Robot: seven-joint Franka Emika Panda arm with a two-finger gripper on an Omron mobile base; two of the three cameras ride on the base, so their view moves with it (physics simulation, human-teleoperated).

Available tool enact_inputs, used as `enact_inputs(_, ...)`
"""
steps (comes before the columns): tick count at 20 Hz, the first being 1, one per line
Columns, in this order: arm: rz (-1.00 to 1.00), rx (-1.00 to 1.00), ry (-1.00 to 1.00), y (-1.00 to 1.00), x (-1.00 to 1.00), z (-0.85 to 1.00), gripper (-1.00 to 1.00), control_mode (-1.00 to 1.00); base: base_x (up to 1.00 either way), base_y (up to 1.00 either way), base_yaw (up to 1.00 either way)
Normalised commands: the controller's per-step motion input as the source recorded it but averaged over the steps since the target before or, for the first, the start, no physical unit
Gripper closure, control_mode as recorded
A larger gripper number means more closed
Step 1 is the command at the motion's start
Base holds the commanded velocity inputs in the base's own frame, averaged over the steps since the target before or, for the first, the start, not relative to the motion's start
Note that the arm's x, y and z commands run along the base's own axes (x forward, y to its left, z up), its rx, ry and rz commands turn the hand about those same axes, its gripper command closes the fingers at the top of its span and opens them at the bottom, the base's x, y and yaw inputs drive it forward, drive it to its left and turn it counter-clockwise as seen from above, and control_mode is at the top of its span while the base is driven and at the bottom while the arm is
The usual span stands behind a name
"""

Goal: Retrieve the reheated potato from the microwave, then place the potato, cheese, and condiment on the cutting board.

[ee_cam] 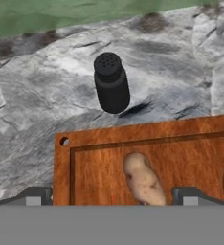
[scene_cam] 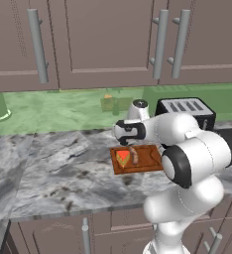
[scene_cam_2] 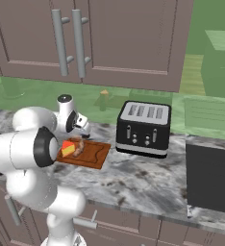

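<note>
Two items, potato (ee_cam: 143, 180) and cheese (scene_cam: 123, 158), on cutting board (ee_cam: 190, 158); jaws wide, empty.

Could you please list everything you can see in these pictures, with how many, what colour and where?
potato: one, beige, lying on the cutting board.
cheese: one, orange-red wedge, on the board beside the potato.
cutting board: one, reddish-brown wood, on the counter to the left of the toaster.
shaker: one, black with a holed top, upright on the counter just beyond the board.
toaster: one, black with a silver slotted top, at the back of the counter.
counter: one, grey marble.
cabinets: several, brown with grey bar handles, above the counter.
gripper: one, jaws open above the potato, holding nothing.
</note>
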Motion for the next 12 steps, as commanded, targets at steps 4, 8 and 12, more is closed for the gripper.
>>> enact_inputs(4, 0.0, 0.0, 0.0, 0.0, 0.39, -0.03, -1.0, -1.0, 0.0, 0.0, 0.0)
enact_inputs(8, 0.0, 0.0, 0.0, 0.0, 0.4, -0.13, -1.0, -1.0, 0.0, 0.0, 0.0)
enact_inputs(12, 0.0, 0.0, 0.0, -0.02, 0.34, -0.16, -1.0, -1.0, 0.0, 0.0, 0.0)
